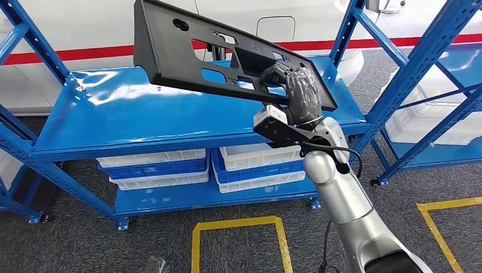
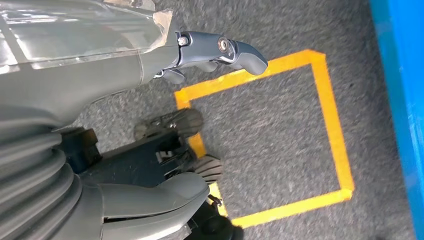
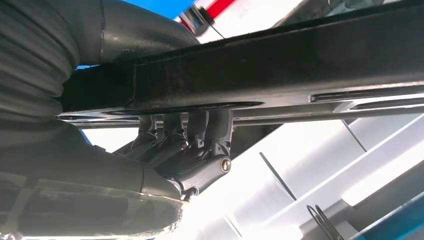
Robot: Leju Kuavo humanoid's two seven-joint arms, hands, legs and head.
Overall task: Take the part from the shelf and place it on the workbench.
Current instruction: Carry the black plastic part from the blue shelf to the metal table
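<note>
Carrying is the step in hand, judged from how things lie: on the left, the left hand (image 2: pixel 215 52) hangs over the grey carpet and a yellow floor marking (image 2: pixel 320 130), holding nothing, its fingers loosely apart. To the right of that, the black plastic panel (image 1: pixel 187 54) is clear of the blue shelf (image 1: pixel 142 122), raised and tilted above it, and the right hand (image 1: pixel 298 91) grips its lower edge near one end, fingers (image 3: pixel 200 135) wrapped around the rim. No workbench is visible, so the next move likely calls for turning away from the shelf while keeping the long panel from swinging into the blue uprights (image 1: pixel 409 68) at right.
</note>
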